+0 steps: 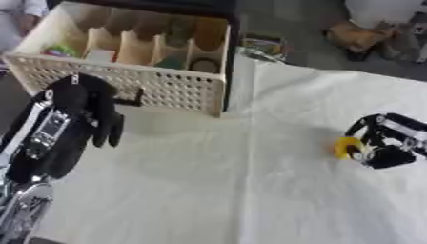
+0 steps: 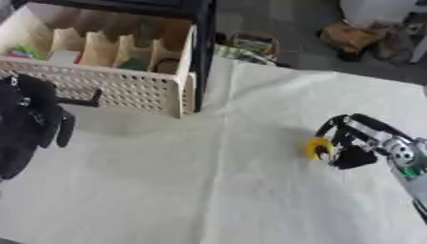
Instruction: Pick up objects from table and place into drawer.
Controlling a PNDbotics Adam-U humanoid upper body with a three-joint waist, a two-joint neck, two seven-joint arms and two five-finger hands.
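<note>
a: where's the thing to be picked up?

b: a small yellow object [image 2: 318,147], roundish, sits on the white cloth [image 1: 208,190] that covers the table, over on the right side and well apart from the drawer [image 1: 125,81]. i can't make out what it is beyond the colour and shape.

a: and the right hand?

b: the right hand [image 2: 350,143] comes in from the right edge, and its fingers are curled round that yellow object, one arching over the top and the dark thumb part tucked just beside it. it looks like a grasp on it, with the object low against the cloth; whether it's lifted clear i can't tell.

a: the left one?

b: the left hand [image 1: 83,112] is at the left side, in front of the drawer's perforated front wall. its fingers hang down relaxed, grasping nothing. it's close to the small dark handle [image 1: 133,99] on that front wall, but i can't tell whether it touches it.

a: what about the drawer itself?

b: it's a cream, basket-like drawer at the upper left, pulled out, split by upright dividers into narrow compartments. a few small things lie inside: something green, something dark and round near the right end, something pale at the left. they're too blurred to name.
</note>
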